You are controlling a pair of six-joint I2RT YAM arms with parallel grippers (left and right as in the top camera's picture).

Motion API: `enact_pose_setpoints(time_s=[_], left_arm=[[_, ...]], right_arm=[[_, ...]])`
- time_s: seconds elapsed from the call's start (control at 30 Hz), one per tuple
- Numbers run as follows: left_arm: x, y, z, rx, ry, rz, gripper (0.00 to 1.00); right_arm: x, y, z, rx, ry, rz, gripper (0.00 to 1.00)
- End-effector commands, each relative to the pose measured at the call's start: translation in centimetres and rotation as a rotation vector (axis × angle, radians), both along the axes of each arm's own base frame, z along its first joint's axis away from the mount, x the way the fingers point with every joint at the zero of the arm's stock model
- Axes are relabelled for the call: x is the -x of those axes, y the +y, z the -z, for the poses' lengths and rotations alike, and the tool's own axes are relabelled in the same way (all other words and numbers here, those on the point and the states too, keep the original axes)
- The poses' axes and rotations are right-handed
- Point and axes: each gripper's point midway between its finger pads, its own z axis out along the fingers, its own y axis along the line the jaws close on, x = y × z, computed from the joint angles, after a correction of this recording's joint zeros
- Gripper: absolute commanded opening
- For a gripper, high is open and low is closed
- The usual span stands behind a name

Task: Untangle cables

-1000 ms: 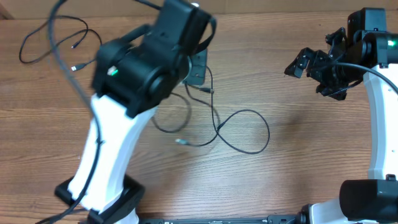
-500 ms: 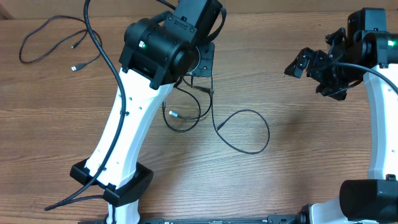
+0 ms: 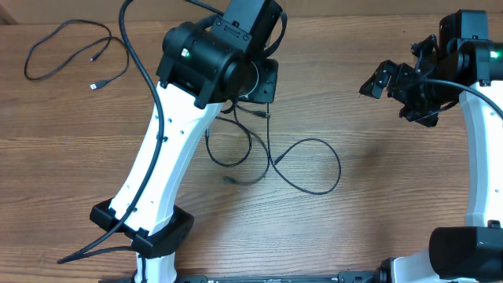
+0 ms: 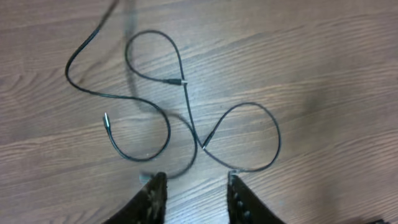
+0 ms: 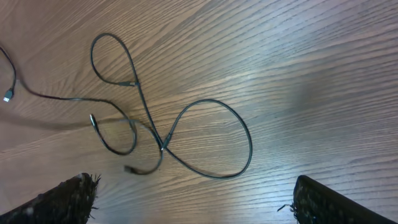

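Across the wooden tabletop the thin black cables lie in two groups, well apart from each other. One group sits at the far left corner, where a cord curls in loose bends and two small plug ends show near each other. The other group is the middle tangle, lying on the wood just below the head of the left arm.

From the left wrist view this tangle has three clear loops: a narrow one at the top, a round one at the right and a hooked one at the lower left. Four small plug ends can be counted in it, one of them blurred close to the fingertips. The cords cross one another near the middle. Whether two or three separate cords make up the knot I cannot tell.

Two arms stand at the tabletop. The left pincer hangs above the far part of the tangle with its two fingers parted by a moderate gap, and nothing lies between them. No cord is gripped.

The right arm is off at the right side, well apart from both groups. The right pincer is spread as wide as it goes, its two fingers at opposite edges of the right wrist view, and it holds nothing.
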Motion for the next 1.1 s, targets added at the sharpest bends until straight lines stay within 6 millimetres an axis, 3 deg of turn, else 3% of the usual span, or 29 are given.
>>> enact_pose_setpoints(time_s=[0.0, 0.13, 0.23, 0.27, 0.43, 0.7, 0.83, 1.07], left_arm=[[0.0, 0.2, 1.3, -0.041, 0.027, 0.011, 0.39], [-1.8, 2.5, 2.4, -0.178, -0.024, -0.063, 0.52], [-3.8, 3.9, 2.1, -0.209, -0.087, -0.124, 0.76], [-4.4, 4.1, 1.9, -0.197, -0.100, -0.136, 0.79], [-8.4, 4.6, 1.1, -0.083, -0.195, -0.262, 0.81], [-14.3, 1.2, 2.7, 0.050, -0.345, -0.253, 0.85], [-16.5, -1.2, 5.8, 0.090, -0.355, -0.176, 0.85], [-20.6, -4.2, 13.5, 0.077, -0.335, -0.097, 0.83]], right_arm=[[0.1, 0.2, -0.5, -0.004, -0.019, -0.003, 1.00], [0.1, 0.2, -0.5, -0.004, -0.019, -0.003, 1.00], [0.1, 0.2, -0.5, -0.004, -0.019, -0.003, 1.00], [0.1, 0.2, -0.5, -0.004, -0.019, -0.003, 1.00], [0.1, 0.2, -0.5, -0.004, -0.019, -0.003, 1.00], [0.1, 0.2, -0.5, -0.004, -0.019, -0.003, 1.00], [0.1, 0.2, -0.5, -0.004, -0.019, -0.003, 1.00], [0.1, 0.2, -0.5, -0.004, -0.019, -0.003, 1.00]])
